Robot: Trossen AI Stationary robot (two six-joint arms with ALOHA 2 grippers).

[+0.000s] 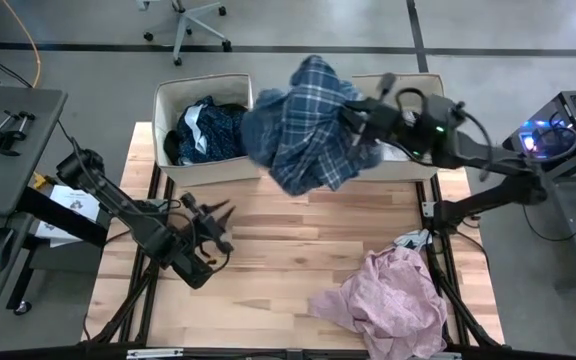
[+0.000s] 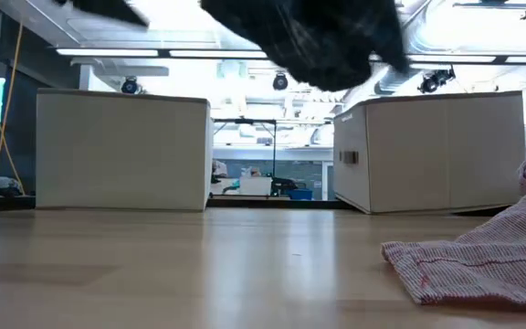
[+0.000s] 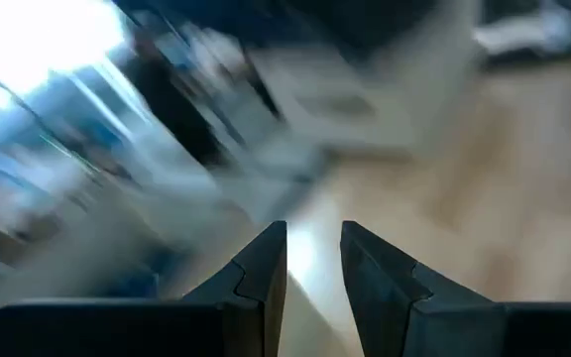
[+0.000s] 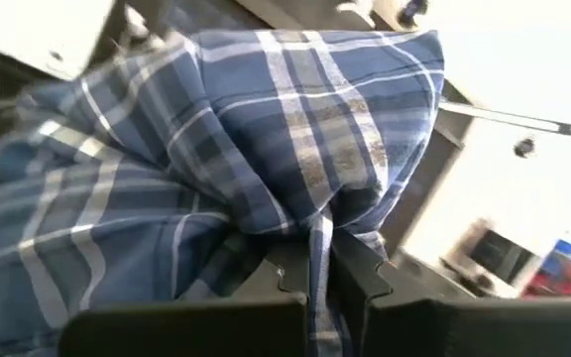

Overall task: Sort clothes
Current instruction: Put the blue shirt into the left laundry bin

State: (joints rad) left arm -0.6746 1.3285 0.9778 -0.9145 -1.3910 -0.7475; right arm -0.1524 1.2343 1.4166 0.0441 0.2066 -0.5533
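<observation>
right pincer (image 4: pixel 320 260) clamping plaid shirt (image 1: pixel 303 125)

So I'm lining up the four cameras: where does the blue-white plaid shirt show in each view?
High view: plaid shirt hangs top centre, between the two beige boxes, from the right gripper.
Low view: a dark mass at top centre, above the table.
Left wrist view: too blurred to pick out.
Right wrist view: fills the frame, pinched in the jaws.
Shared landmark: the left beige box.

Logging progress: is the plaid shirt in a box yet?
No. The plaid shirt hangs bunched from the shut right gripper, above the boxes.
</observation>
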